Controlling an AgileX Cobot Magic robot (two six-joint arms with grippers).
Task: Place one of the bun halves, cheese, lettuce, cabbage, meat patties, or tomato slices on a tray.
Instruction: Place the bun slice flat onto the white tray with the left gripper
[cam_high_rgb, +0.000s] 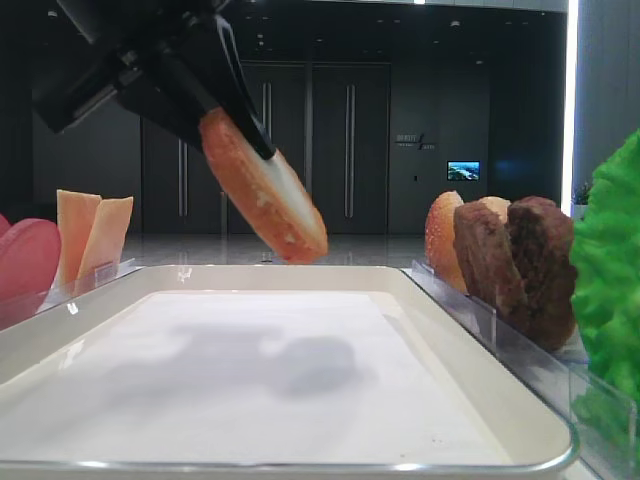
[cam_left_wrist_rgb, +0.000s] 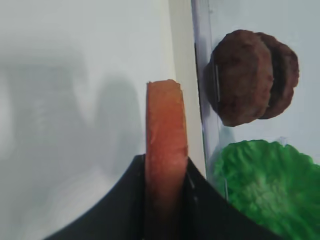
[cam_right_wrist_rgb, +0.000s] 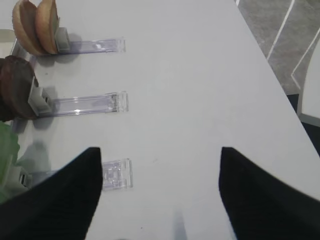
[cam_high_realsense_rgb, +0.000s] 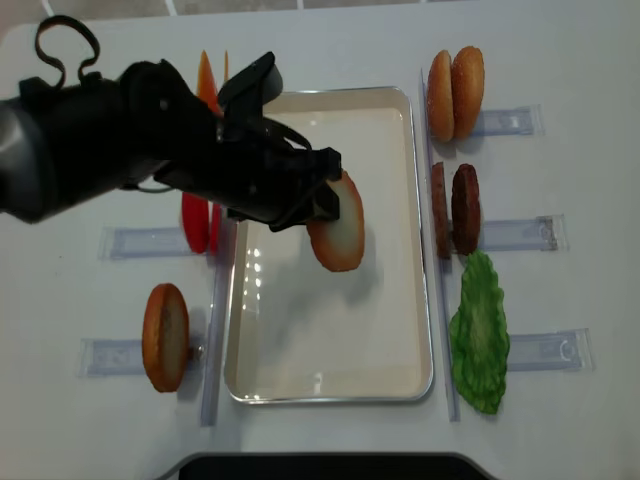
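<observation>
L gripper (cam_high_realsense_rgb: 325, 200) is clamped tight on a bun half (cam_high_realsense_rgb: 337, 225), fingers (cam_left_wrist_rgb: 197, 197) pinching its flat faces; the bun hangs tilted in the air above the tray (cam_high_realsense_rgb: 405, 240), over its middle and toward the far end, not touching the tray floor, shadow below it. In the L wrist view the bun (cam_left_wrist_rgb: 166, 150) stands edge-on between the black fingers, just inside the tray's R rim (cam_left_wrist_rgb: 182, 65). R gripper (cam_right_wrist_rgb: 160, 200) is spread wide w/ nothing between its fingers (cam_right_wrist_rgb: 55, 200), hovering over bare table (cam_right_wrist_rgb: 200, 75) near the R edge. Along the tray's R side, each in a clear holder: 2 buns (cam_high_realsense_rgb: 456, 92) by the far R corner, 2 patties (cam_high_realsense_rgb: 455, 208) at mid-rim, lettuce (cam_high_realsense_rgb: 480, 335) toward the near R corner. Along the L side: cheese (cam_high_realsense_rgb: 205, 75) at the far end, mostly hidden by the arm; tomato (cam_high_realsense_rgb: 195, 225) at mid-rim, partly hidden; 1 more bun (cam_high_realsense_rgb: 165, 337) upright near the near L corner. Low front view: bun (cam_high_rgb: 265, 190) slants down-right from the gripper (cam_high_rgb: 235, 125), cheese (cam_high_rgb: 92, 235) and tomato (cam_high_rgb: 25, 265) L of the tray, buns (cam_high_rgb: 440, 240), patties (cam_high_rgb: 515, 265) and lettuce (cam_high_rgb: 610, 270) on the R.
</observation>
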